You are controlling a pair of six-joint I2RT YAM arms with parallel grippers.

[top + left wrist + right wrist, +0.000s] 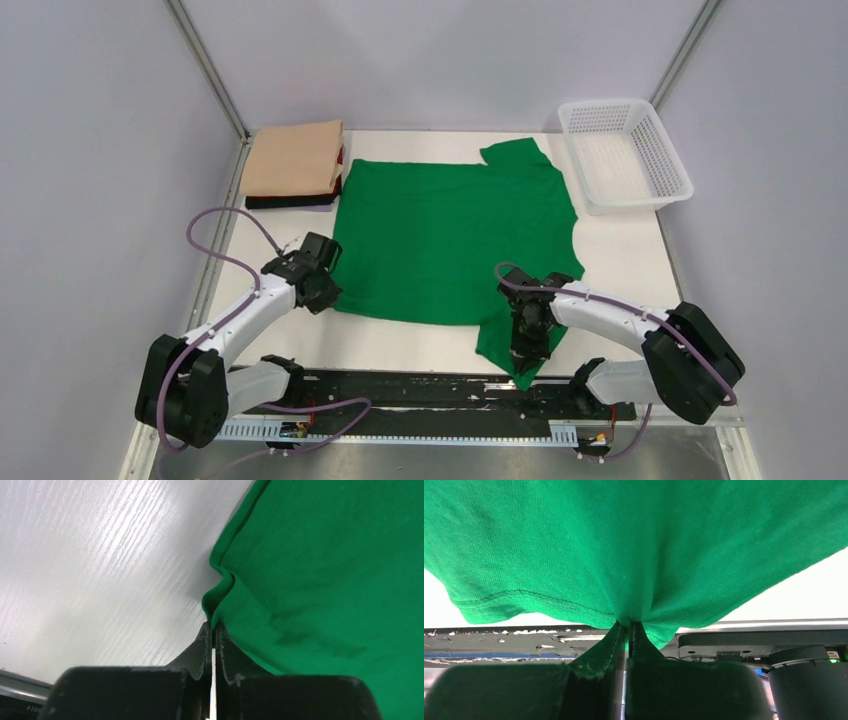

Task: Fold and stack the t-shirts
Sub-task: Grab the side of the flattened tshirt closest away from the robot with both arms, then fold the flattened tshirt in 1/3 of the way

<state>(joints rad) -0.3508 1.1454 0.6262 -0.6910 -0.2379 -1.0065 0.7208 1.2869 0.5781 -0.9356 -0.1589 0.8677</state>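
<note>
While the green t-shirt [450, 235] lies spread flat over the middle of the white worktop [620, 260], both arms hold it along its near edge. The left gripper [333, 293] sits at the shirt's 8 o'clock corner. In the left wrist view its fingers [200, 650] are pressed together on the stitched hem, which bunches into a small raised wave just ahead of the tips, with bare woodgrain worktop to the left of it. The right gripper [527, 355] is at the shirt's 5 o'clock corner, where a flap of green cloth reaches toward 6 o'clock, down to the black rail [400, 385] at the near edge. In the right wrist view its fingers [606, 647] pinch a gather of the fabric, and the cloth fans up and outward from that pinch, its hem curving to the left, with the rail visible below it. One short sleeve [515, 152] points toward 12 o'clock at the shirt's far edge.

At 10 o'clock from the green shirt, in the far left corner, a folded tan t-shirt [293, 157] rests on a folded black t-shirt [290, 201], and that stack lies just beside the green shirt's far left corner. A white plastic mesh basket [672, 160] stands at 2 o'clock in the far right corner, near the green shirt.
</note>
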